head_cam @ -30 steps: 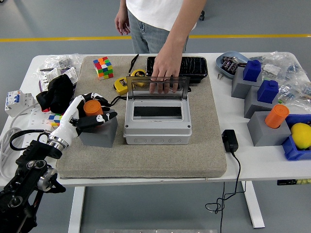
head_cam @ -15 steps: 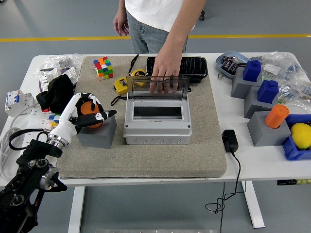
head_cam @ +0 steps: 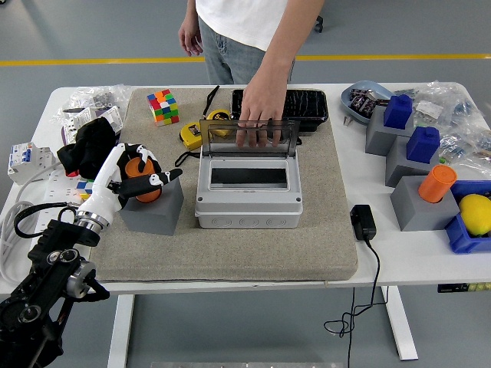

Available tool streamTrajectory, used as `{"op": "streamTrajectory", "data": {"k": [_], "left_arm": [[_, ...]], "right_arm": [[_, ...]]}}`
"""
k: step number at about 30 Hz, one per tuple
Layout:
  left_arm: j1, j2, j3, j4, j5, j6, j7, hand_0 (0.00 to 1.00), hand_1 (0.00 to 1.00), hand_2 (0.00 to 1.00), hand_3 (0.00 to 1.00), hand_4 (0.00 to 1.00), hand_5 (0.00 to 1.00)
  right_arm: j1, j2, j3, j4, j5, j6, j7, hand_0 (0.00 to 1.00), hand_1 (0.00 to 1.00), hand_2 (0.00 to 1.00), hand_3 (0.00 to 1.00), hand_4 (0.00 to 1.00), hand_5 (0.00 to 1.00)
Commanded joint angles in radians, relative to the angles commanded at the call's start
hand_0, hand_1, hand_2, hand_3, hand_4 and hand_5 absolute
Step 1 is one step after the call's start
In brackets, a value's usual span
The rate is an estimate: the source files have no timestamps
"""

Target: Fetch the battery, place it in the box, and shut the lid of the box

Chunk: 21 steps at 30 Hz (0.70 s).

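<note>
The left robot hand (head_cam: pixel 136 176) curls around the upright orange battery (head_cam: pixel 141 170) on its grey block (head_cam: pixel 157 210), the open box (head_cam: pixel 248 192) just to its right.

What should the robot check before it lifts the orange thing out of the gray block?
1. Left hand is around the orange battery: ok, fingers are curled about it.
2. Grip is tight enough to lift: cannot tell.
3. Battery is still seated in the gray block: ok, it has not been lifted.
4. Box is open: ok, the person's hand holds the clear lid upright.
5. Path from block to box over the mat is free: ok, nothing stands between them.
6. Right hand is ready to help: not ok, it is out of view.
</note>
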Motion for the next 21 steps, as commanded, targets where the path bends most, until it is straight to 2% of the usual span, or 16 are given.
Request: {"op": "streamTrajectory", "data": {"k": [6, 15, 21], "left_arm": [[-0.008, -0.002, 0.0, -0.001, -0.004, 0.016, -0.006, 0.018, 0.018, 0.07, 0.03, 0.998, 0.002], [-0.022, 0.002, -0.007, -0.034, 0.017, 0.032, -0.009, 0.02, 0.014, 0.063, 0.024, 0.998, 0.002], [-0.037, 0.001, -0.007, -0.053, -0.007, 0.071, -0.022, 0.01, 0.002, 0.054, 0.015, 0.998, 0.002]], "right_arm": [[0.001, -0.001, -0.005, -0.001, 0.003, 0.0, 0.0, 0.819, 0.771, 0.752, 0.8, 0.998, 0.998], [0.0, -0.002, -0.011, -0.001, 0.006, -0.002, 0.001, 0.819, 0.77, 0.752, 0.8, 0.998, 0.998], [0.001, -0.003, -0.014, -0.002, 0.007, -0.002, 0.0, 0.818, 0.771, 0.752, 0.799, 0.998, 0.998]]}}
